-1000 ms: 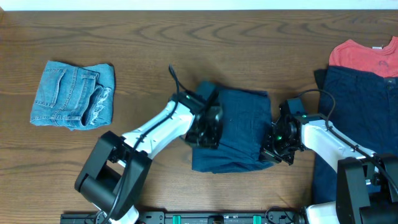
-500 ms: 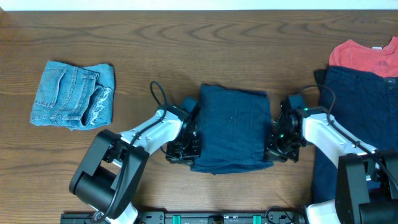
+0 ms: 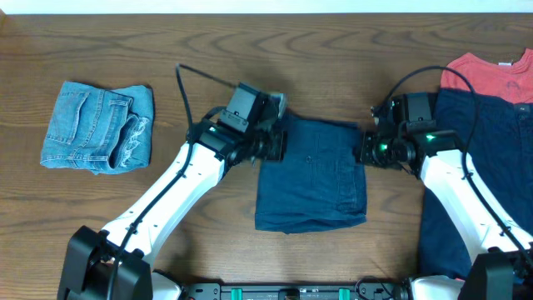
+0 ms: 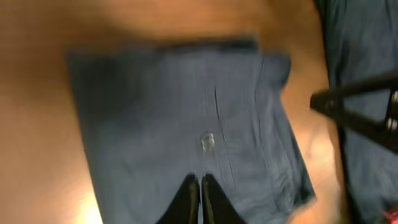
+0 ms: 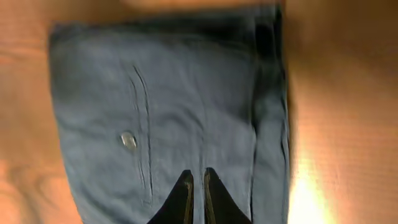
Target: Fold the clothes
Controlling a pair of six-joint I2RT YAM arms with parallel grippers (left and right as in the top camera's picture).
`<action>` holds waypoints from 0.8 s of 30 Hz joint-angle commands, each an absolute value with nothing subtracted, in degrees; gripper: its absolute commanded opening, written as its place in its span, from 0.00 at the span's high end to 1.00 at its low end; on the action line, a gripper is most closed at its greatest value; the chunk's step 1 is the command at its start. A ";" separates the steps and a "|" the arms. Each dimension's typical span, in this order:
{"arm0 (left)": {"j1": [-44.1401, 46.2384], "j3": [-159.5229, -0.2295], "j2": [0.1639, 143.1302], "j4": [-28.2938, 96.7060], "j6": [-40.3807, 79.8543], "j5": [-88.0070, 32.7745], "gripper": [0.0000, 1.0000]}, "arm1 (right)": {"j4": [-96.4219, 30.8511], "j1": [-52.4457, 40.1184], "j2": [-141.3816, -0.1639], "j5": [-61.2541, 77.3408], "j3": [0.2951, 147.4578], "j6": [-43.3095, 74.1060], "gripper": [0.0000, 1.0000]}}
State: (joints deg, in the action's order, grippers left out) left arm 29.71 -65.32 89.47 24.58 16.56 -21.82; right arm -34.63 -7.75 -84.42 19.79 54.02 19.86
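Flanking the folded navy shorts (image 3: 312,179), left gripper (image 3: 277,143) and right gripper (image 3: 365,150) sit at its upper side edges, both clenched, nothing held.

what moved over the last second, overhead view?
Both arms moved from beside the near half of the folded navy shorts toward the far side. The left fingers and right fingers now sit at its far corners, shut, with no cloth visibly gripped. The shorts' edges look tidier. Unchanged: the shorts' position, denim shorts, red T-shirt, navy garment at right.
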 commanded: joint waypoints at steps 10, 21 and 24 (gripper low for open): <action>27.70 -63.51 108.44 8.64 10.31 -9.21 0.94 | -22.02 -9.74 -98.91 13.65 54.08 20.86 0.99; 20.32 -63.66 110.65 8.29 11.18 -9.06 0.94 | -25.26 -7.22 -104.97 -2.11 54.26 23.05 0.95; 18.61 -63.66 107.28 10.85 11.16 -11.22 0.94 | -26.94 -6.66 -101.01 -1.21 54.59 21.19 0.93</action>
